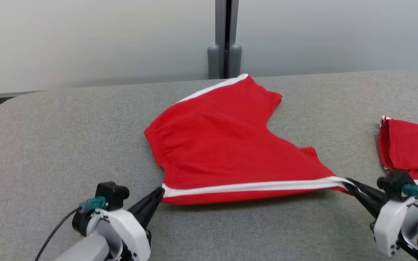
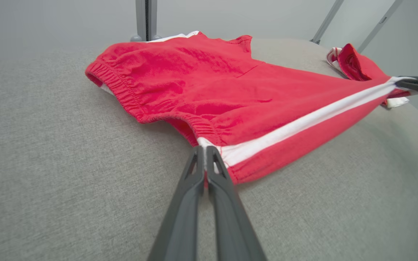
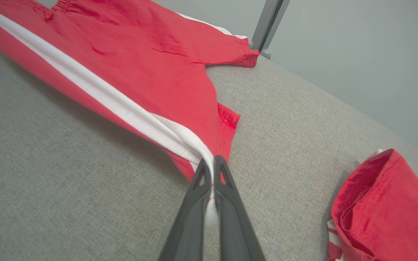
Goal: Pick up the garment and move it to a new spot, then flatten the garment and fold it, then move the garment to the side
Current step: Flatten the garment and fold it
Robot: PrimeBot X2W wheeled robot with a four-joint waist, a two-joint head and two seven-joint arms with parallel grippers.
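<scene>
Left jaws, right jaws clamp shorts; grey fabric surface, pale wall.

Lab or office test bay, likely. Evidence: grey fabric-covered bench, frosted partition panels behind it, grey metal post joining panels. Plain institutional finishes.

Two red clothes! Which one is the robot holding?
On the grey table, find the red shorts spread out in the middle. The left gripper and right gripper pinch the ends of their white stripe; the other red garment, at the right, is folded and unheld.
</scene>
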